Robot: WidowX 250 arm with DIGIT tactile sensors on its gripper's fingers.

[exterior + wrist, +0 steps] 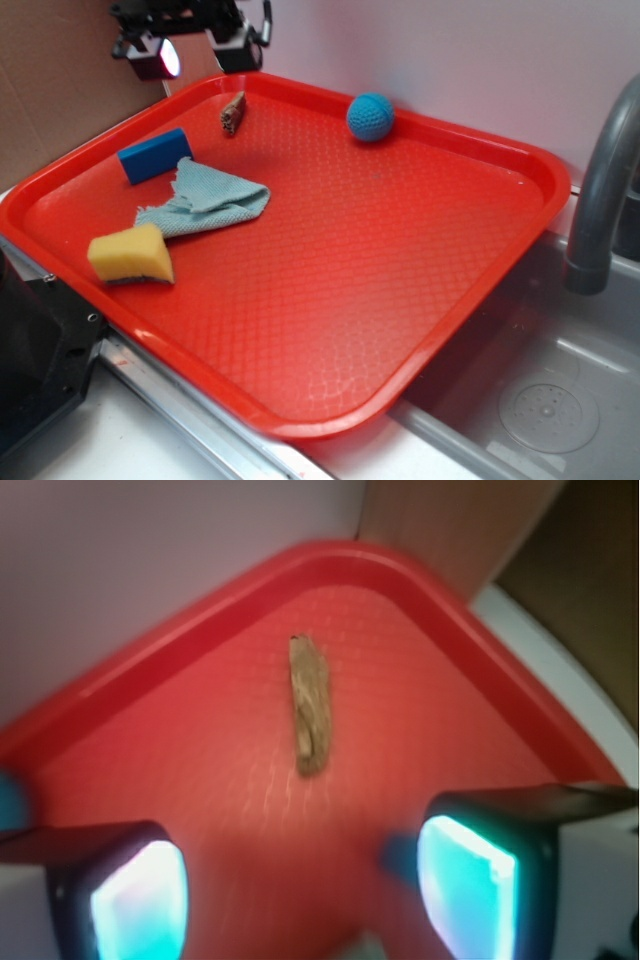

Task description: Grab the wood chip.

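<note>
Gripper (pixel 300 900) wide open and empty in wrist view, wood chip (pixel 310 705) ahead; exterior adds blue ball (pixel 370 117)

Red tray (pixel 480 290) holds blue ball (pixel 370 117), blue block (pixel 154 156), cloth (pixel 205 200), yellow sponge (pixel 130 255).

Red tray (pixel 480 260); brown striped wood chip (pixel 232 113); blue ball (pixel 370 117); yellow sponge (pixel 130 255).
</note>
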